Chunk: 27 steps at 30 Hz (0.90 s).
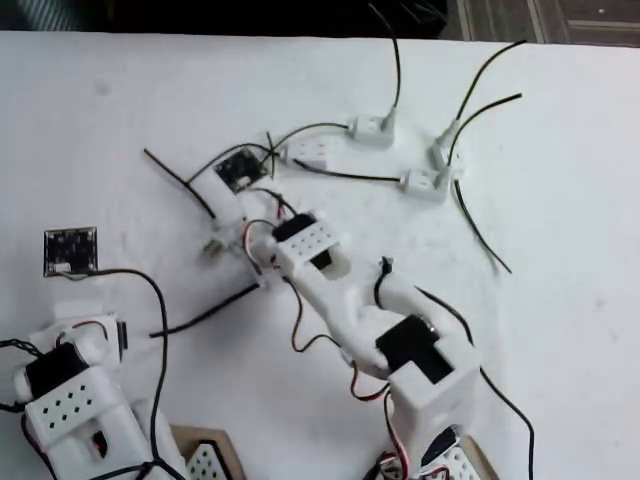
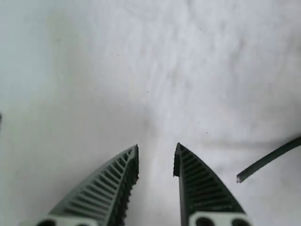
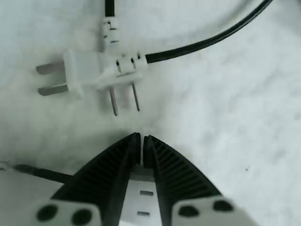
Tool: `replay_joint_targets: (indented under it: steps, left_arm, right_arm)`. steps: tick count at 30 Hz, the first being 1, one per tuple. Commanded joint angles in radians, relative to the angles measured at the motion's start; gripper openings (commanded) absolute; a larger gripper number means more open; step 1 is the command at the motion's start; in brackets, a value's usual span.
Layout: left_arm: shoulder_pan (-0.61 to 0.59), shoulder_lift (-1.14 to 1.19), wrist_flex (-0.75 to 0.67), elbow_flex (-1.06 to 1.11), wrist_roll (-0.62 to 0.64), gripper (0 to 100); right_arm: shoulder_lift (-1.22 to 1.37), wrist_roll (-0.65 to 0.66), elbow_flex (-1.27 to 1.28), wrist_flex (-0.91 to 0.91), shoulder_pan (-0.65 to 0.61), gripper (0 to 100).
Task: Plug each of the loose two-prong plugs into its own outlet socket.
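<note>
**Fig. Both claws before the pick-up.** My right claw is closed, its fingertips all but touching, and it hangs just short of two loose plugs on the table. A white slotted piece sits between the finger bases; it is an outlet socket, but I cannot tell whether it is held. The first plug lies flat with its prongs pointing sideways. The second plug touches it, body against body, and its prongs point towards my fingertips. Judged from this, the claw is lined up on the second plug's axis, so it can open and take the body from the prong side. The touching pair is the hazard, because closing on one may drag the other.

The outlet sockets sit in a loose cluster towards the far side of the table, their cords fanning outward. One of them is right by the plugs, at my right claw; each plug must be brought to its own socket.

My left claw is open, fingers spread over bare table and holding nothing. A cut black cable end lies near one finger. That arm is folded back at its own corner, probably to leave the middle free for the right arm
</note>
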Motion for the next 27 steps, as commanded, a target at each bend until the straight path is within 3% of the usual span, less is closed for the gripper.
replay_joint_targets:
  steps: [1, 7, 10, 14, 20, 27]
  left_arm:
    - [0.012, -0.013, -0.012, -0.008, 0.003, 14]
    - [0.012, -0.013, -0.012, -0.008, 0.003, 14]
    - [0.012, -0.013, -0.012, -0.008, 0.003, 14]
    - [0.012, -0.013, -0.012, -0.008, 0.003, 14]
    - [0.012, -0.013, -0.012, -0.008, 0.003, 14]
    - [0.012, -0.013, -0.012, -0.008, 0.003, 14]
  right_arm:
    - [-0.012, -0.005, -0.044, 0.104, -0.008, 1.8]
    - [-0.013, 0.163, -0.046, 0.183, -0.010, 1.8]
    - [-0.038, 0.155, -0.074, 0.182, -0.008, 2.1]
    - [-0.077, -0.035, -0.161, 0.182, -0.008, 3.9]
    - [-0.048, -0.411, -0.308, 0.182, 0.008, 17.2]
    - [0.140, -0.618, -0.546, 0.182, 0.033, 19.4]
